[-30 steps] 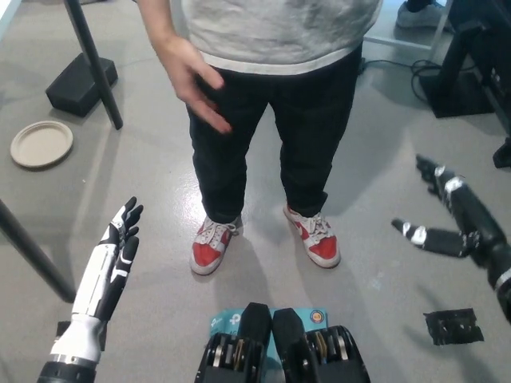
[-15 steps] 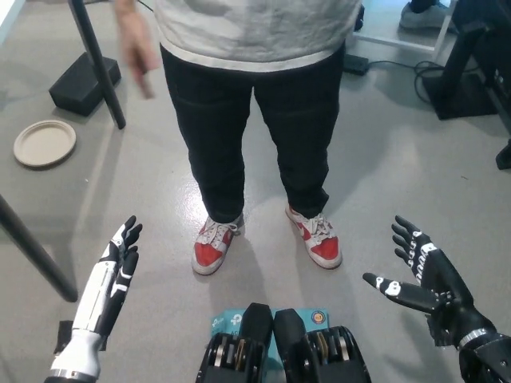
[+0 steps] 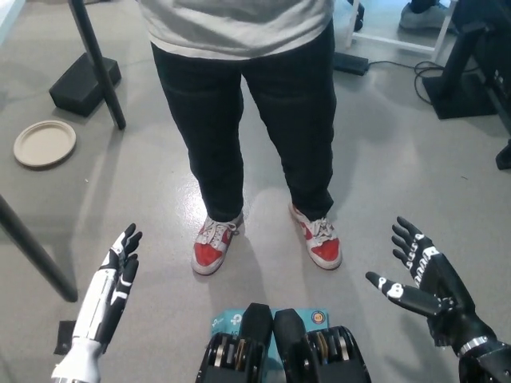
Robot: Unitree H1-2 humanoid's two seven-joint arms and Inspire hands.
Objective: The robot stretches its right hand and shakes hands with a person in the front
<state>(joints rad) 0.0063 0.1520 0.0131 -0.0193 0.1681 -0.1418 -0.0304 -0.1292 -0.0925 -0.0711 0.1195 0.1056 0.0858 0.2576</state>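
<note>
**Right hand low, person's hand out of view**

Since half a second ago, the person's blurred hand has left the picture and the robot's black right hand (image 3: 423,279) has barely shifted. It hovers at lower right, fingers (image 3: 406,234) spread apart and holding nothing. Ahead of those fingers, up and to the left, stands the person in a grey shirt and black trousers (image 3: 247,104), with red-and-white sneakers (image 3: 214,243) on the grey floor (image 3: 399,144). Both of the person's hands are outside the frame. At lower left the white left hand (image 3: 112,275) rests, fingers extended, empty. A round beige paper plate (image 3: 45,144) lies on the floor far to the left.
</note>
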